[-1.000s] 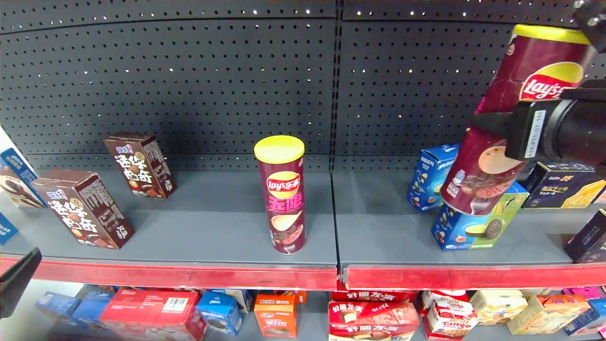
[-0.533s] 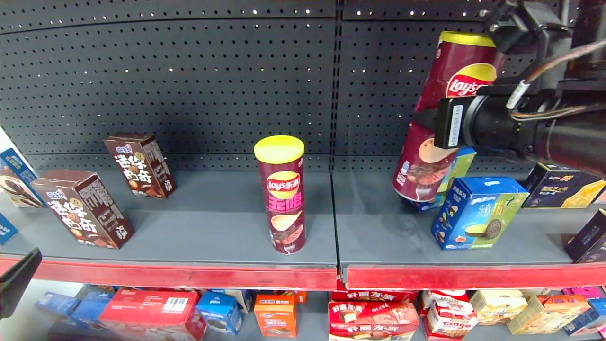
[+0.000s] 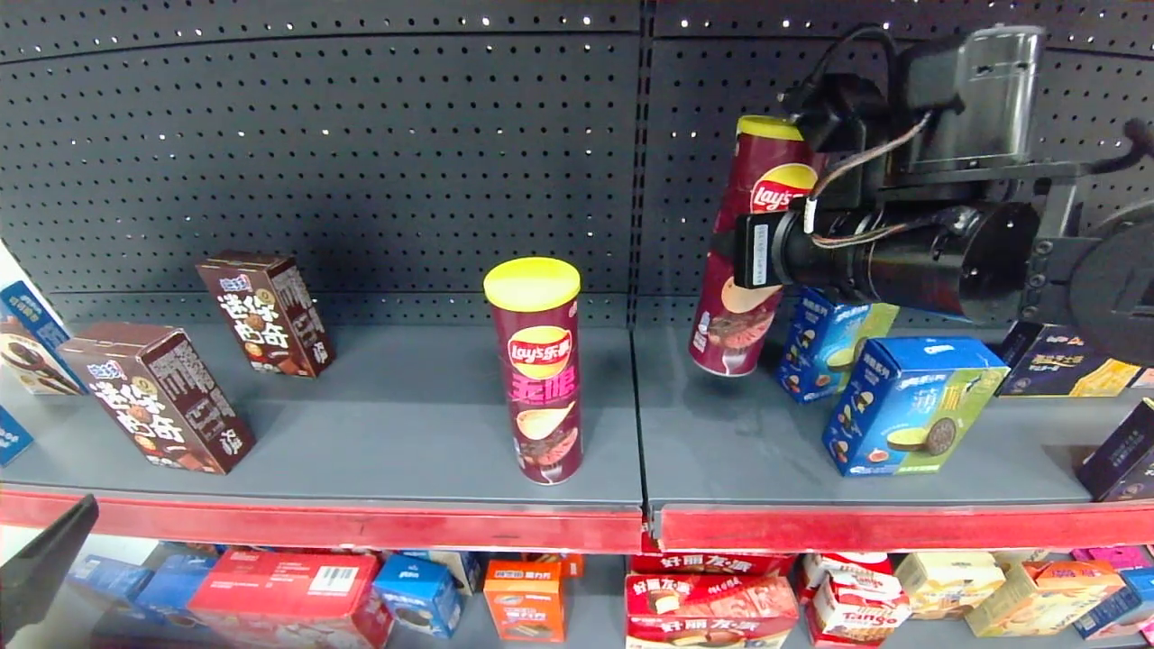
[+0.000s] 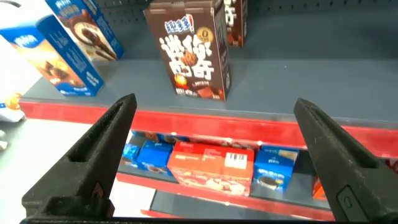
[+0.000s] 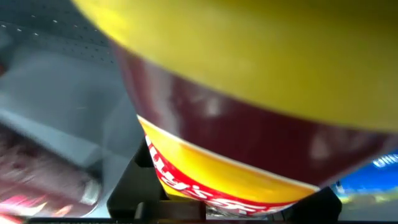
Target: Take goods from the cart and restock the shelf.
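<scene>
My right gripper [image 3: 755,252] is shut on a maroon chips can [image 3: 728,324] with a yellow lid. I hold the can slightly tilted just above the grey shelf [image 3: 406,424], right of the shelf's divider and near the back wall. The same can [image 5: 249,143] sits very close in the right wrist view. A second identical can [image 3: 536,370] stands upright left of the divider, toward the front edge. My left gripper [image 4: 214,149] hangs open and empty low in front of the shelf's red edge, below a brown box [image 4: 189,53].
Two brown boxes [image 3: 267,313] [image 3: 160,397] stand on the shelf's left part. Blue boxes [image 3: 911,406] [image 3: 825,342] sit right beside the held can, with dark boxes [image 3: 1073,361] farther right. The lower shelf [image 3: 288,595] is packed with boxes. Bare shelf lies between the cans.
My right arm has carried the can leftward and deeper into the shelf, lowering it from high at the right to just above the shelf surface. The left gripper has barely moved.
</scene>
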Controlling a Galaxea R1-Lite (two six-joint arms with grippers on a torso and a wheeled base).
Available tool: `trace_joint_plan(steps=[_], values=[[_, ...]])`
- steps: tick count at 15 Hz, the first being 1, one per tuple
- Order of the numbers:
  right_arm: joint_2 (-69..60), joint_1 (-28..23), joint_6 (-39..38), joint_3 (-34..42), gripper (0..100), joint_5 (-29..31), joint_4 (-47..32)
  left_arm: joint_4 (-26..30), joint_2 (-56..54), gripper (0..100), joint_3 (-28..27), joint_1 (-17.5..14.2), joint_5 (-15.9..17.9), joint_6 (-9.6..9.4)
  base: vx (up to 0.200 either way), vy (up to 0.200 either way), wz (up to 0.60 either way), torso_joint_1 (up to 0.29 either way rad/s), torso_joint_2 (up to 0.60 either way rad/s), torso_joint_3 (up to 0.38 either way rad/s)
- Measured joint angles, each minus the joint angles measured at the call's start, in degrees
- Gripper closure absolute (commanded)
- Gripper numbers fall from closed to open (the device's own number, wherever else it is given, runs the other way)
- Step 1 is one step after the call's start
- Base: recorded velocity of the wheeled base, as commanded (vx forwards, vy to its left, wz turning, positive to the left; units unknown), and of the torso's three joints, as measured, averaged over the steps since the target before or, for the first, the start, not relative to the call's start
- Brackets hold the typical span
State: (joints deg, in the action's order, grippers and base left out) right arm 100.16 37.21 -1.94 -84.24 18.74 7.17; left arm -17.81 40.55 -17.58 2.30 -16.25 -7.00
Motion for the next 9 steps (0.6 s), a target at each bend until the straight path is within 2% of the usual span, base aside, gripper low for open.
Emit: trace_joint_plan(steps=[5,9], values=[[5.7,-0.9,0.1,-3.2,100,-4.9,1.9,0.0,0.0,0,0.4,0.0,0.0,-0.02,0.0,0.0,0.0,0.0,0.0,0.0],[11.3,-0.9,1.1,-7.4,100,-6.3,5.9,-0.1,0.7,0,-0.4,0.1,0.1,-0.02,0.0,0.0,0.0,0.0,0.0,0.0]])
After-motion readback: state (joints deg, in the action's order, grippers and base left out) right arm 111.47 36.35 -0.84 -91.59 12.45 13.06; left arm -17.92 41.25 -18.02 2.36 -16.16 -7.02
